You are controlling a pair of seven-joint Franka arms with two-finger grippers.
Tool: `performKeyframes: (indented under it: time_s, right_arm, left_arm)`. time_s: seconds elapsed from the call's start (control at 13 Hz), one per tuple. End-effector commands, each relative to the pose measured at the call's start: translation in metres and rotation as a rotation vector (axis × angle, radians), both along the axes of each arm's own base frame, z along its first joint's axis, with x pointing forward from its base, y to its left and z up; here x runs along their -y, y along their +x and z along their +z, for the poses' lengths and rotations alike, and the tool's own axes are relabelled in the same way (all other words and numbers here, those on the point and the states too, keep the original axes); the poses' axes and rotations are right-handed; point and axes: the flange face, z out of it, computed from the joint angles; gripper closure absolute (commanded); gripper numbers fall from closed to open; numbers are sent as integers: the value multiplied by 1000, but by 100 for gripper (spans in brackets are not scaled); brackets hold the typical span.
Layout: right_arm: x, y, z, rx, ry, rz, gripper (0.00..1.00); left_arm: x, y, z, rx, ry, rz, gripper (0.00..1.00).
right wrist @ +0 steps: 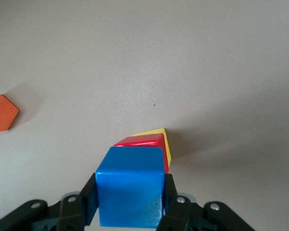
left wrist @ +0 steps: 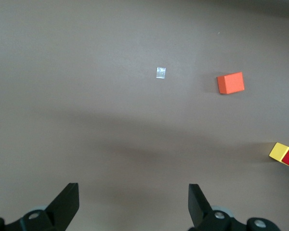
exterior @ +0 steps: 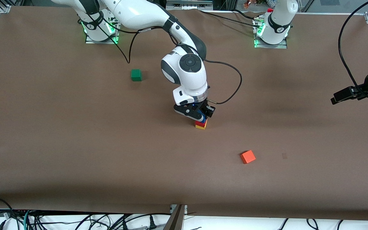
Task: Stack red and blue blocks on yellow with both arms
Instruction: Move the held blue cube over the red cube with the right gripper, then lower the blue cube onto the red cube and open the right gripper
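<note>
Right gripper (exterior: 201, 117), sitting at frame center in the front view, is clamping the blue block (right wrist: 130, 192) on top of the red block (exterior: 199, 122), which is resting on the yellow cube (exterior: 201, 126). Only the right wrist view is showing the blue one clearly. Left gripper (left wrist: 134, 204), at the right edge, is waiting with fingers spread wide, holding nothing.

We see the small bright blue cube (exterior: 198, 118) mostly hidden under the black right tool (exterior: 202, 117), above the small deep red cube (exterior: 200, 122).

5 cubes: 1 red (exterior: 199, 122), 1 blue (right wrist: 130, 192), 1 yellow (exterior: 201, 126), 1 green (exterior: 136, 75), 1 orange (exterior: 248, 157), 2 arms
</note>
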Motion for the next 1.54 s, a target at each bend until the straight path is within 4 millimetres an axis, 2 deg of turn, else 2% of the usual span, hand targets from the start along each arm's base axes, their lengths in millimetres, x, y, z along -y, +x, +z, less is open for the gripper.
performKeyframes:
  time_s: [0.0,0.54,0.69,1.15,1.31,1.46]
  right_arm:
    - [-5,3,4,28,1,13,45]
    - [-4,6,5,36,10,11,40]
    - [-4,7,4,36,10,9,34]
    - [2,12,10,38,3,18,1]
    - [5,14,22,37,12,11,1]
    - [22,21,32,3,-28,23,0]
  left_arm:
    - [-1,2,-5,-1,26,-24,0]
    - [0,4,-5,2,25,-26,0]
    - [4,4,-4,4,25,-33,0]
    - [5,4,-2,9,25,-34,0]
    - [6,6,3,21,27,-34,0]
    - [6,6,3,21,29,-34,0]
